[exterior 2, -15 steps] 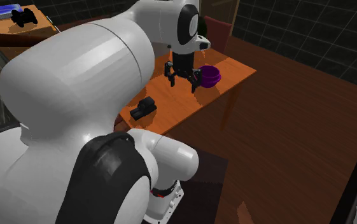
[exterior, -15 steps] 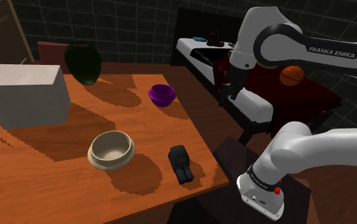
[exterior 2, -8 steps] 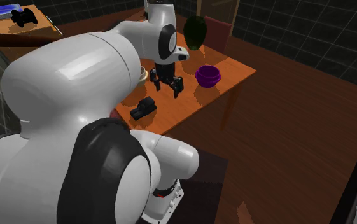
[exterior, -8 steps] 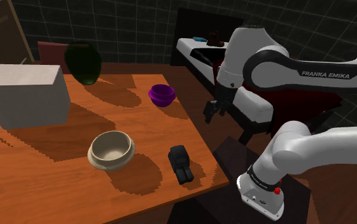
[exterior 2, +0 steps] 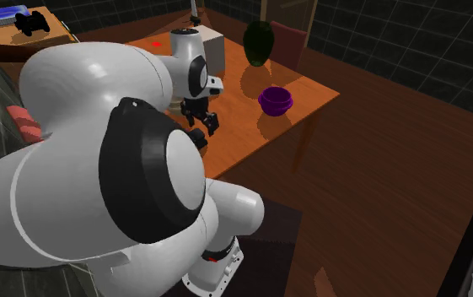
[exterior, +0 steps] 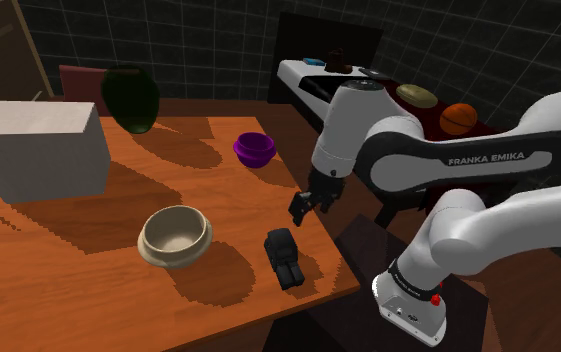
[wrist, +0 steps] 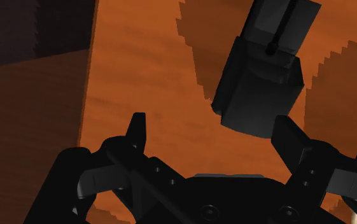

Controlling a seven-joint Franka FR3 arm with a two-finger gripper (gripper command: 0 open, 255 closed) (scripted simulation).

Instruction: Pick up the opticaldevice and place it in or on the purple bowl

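Orange-brown surface (exterior: pixel 78 250) under dim light. Claw (exterior: pixel 301 206) spread wide near black device (exterior: pixel 285 258) by stand-side edge, nothing grasped. Pickup and move to purple bowl (exterior: pixel 254 149) remaining.

Desk (exterior: pixel 258 200), seen from the shoulder view: pale box (exterior: pixel 38 150) at left; dark green vase (exterior: pixel 131 98) at the far edge, beside a red chair (exterior: pixel 76 78); beige bowl (exterior: pixel 175 234) nearer the front. Orange ball (exterior: pixel 457 118) off the desk, at right.

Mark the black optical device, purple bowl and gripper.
black optical device (exterior: pixel 284 257), shoulder view, middle of its body.
purple bowl (exterior: pixel 254 156), shoulder view, outer wall.
gripper (wrist: pixel 208 121), wrist view, midway between open jaws.
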